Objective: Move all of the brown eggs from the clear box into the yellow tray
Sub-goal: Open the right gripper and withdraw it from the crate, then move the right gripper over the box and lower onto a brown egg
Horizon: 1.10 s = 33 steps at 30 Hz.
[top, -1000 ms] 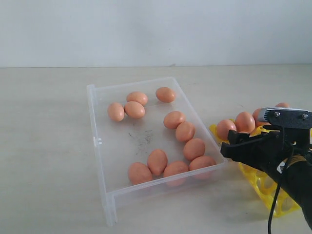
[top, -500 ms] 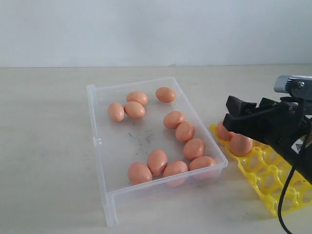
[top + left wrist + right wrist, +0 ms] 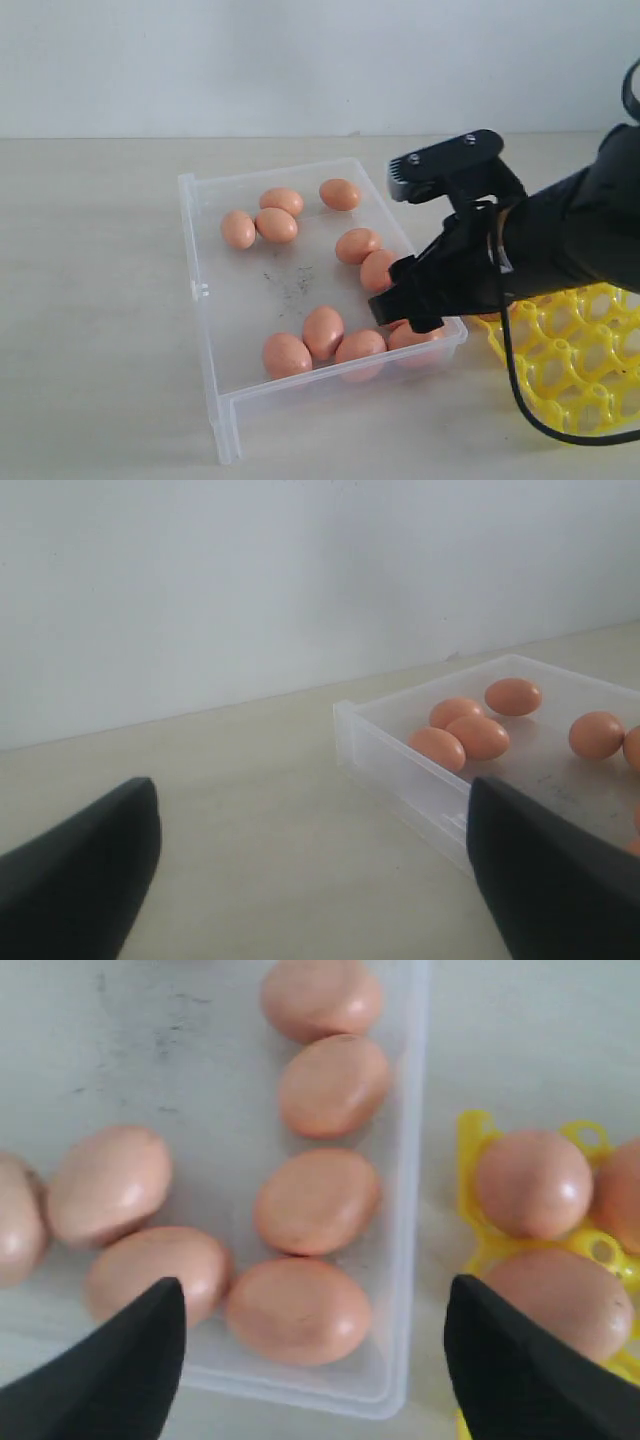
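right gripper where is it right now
In the exterior view the right gripper hovers open over the near right corner of the clear box, above the brown eggs along its right wall, just left of the yellow tray.

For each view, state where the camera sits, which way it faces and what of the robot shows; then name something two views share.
Exterior view: off the arms, looking down at the clear box and yellow tray; shows the right arm, right end effector.
Left wrist view: low over the table, facing the box and wall; shows the open left end effector.
Right wrist view: above the box, straight down on brown eggs; shows open fingers.
Shared, exterior and right wrist: box corner beside tray.
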Tool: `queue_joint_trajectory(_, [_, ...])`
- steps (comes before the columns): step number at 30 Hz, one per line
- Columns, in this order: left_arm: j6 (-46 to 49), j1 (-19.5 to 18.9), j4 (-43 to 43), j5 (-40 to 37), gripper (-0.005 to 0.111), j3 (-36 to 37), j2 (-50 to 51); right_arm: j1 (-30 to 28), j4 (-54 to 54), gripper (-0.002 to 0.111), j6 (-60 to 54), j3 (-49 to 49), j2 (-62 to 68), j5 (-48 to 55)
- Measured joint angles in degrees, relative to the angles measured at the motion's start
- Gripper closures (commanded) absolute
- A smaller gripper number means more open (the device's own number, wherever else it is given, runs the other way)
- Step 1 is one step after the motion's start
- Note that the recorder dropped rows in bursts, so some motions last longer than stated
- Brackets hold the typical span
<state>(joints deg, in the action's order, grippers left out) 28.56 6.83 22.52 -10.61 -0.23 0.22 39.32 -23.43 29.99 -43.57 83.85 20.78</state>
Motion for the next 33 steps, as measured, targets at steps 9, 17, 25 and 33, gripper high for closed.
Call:
queue_joint_trajectory(9, [0.0,0.0,0.0,0.0,0.029,0.0,0.0,5.04,16.74,0.079,-25.33,-7.93,1.12,-7.56])
queue_joint_trajectory(17, [0.0,0.0,0.0,0.0,0.029,0.0,0.0,4.48,19.89,0.044,-24.8,-20.54,8.78,-2.74])
queue_joint_trajectory(25, [0.0,0.0,0.0,0.0,0.029,0.0,0.0,4.06,19.52,0.04,-29.51,-39.86,28.78,15.62])
queue_joint_trajectory(33, [0.0,0.0,0.0,0.0,0.029,0.0,0.0,4.06,11.65,0.04,-31.02,-57.17,41.55,23.26])
